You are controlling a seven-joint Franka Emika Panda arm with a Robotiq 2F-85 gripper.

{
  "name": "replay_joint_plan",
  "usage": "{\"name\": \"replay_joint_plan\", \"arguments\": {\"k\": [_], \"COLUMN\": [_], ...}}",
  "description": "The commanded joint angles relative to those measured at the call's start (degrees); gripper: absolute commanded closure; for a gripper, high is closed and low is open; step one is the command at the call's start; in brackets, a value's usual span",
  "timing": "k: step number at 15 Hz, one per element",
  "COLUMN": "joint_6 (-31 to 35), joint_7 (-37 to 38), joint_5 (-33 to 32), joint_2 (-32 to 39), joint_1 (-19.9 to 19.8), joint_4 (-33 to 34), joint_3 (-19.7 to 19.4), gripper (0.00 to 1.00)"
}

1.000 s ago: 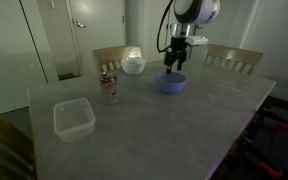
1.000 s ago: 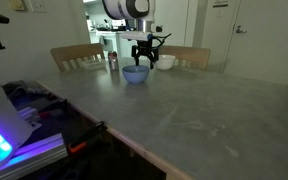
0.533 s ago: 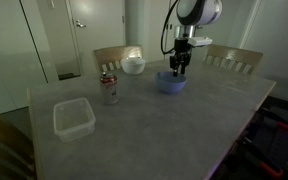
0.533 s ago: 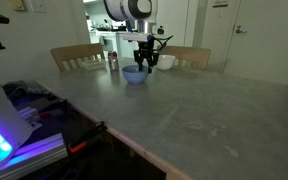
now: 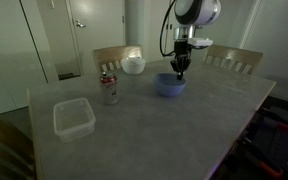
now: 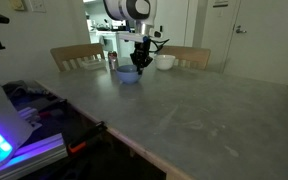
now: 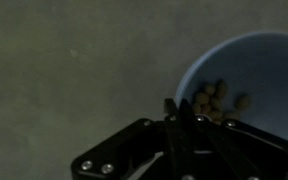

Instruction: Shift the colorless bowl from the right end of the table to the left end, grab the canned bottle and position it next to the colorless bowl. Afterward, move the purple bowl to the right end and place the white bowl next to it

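Grey and matte, the table (image 5: pixel 164 130) fills the lower part of both exterior views, with two wooden chairs (image 5: pixel 234 60) at its far edge and a pale door (image 5: pixel 79 30) in the upper left of the frame behind it. I hang over the far middle of the tabletop, and my pincer (image 5: pixel 180 72) points straight down onto the purple bowl (image 5: pixel 170 86), which sits right of centre in that frame. In the wrist view my pincer (image 7: pixel 179 110) comes in from the bottom edge. Its dark fingers are drawn narrow, almost together, pinched at the near rim of the purple bowl (image 7: pixel 254 70), whose inside fills the right side of the frame. A small cluster of brownish pieces (image 7: pixel 214 97) lies in the bottom of it, just beyond my fingertips; what they are I cannot tell. The white bowl (image 5: pixel 133 65) stands up and to the left of the purple one, near the far edge and apart from it. The canned bottle (image 5: pixel 109 88) stands upright further left, below the white bowl in the frame. The colorless bowl (image 5: pixel 73 118) lies at the lower left, close to the left edge, well apart from my pincer. In an exterior view taken from low along the table, the purple bowl (image 6: pixel 129 76) shows small in the upper middle under my pincer (image 6: pixel 141 65), with the white bowl (image 6: pixel 165 62) just to its right.
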Motion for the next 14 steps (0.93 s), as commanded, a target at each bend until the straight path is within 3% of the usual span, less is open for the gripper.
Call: {"name": "replay_joint_plan", "arguments": {"k": [1,7,14], "joint_6": [-4.22,-6.65,-7.16], "joint_7": [-2.60,-0.45,2.60], "joint_5": [3.13,1.22,-2.29], "joint_2": [2.58,3.50,3.90], "joint_1": [-1.25,-1.00,-2.96], "joint_4": [3.33,6.66,10.00], "joint_3": [2.06,0.10,-5.71], "gripper": [1.00,0.99,0.99]}}
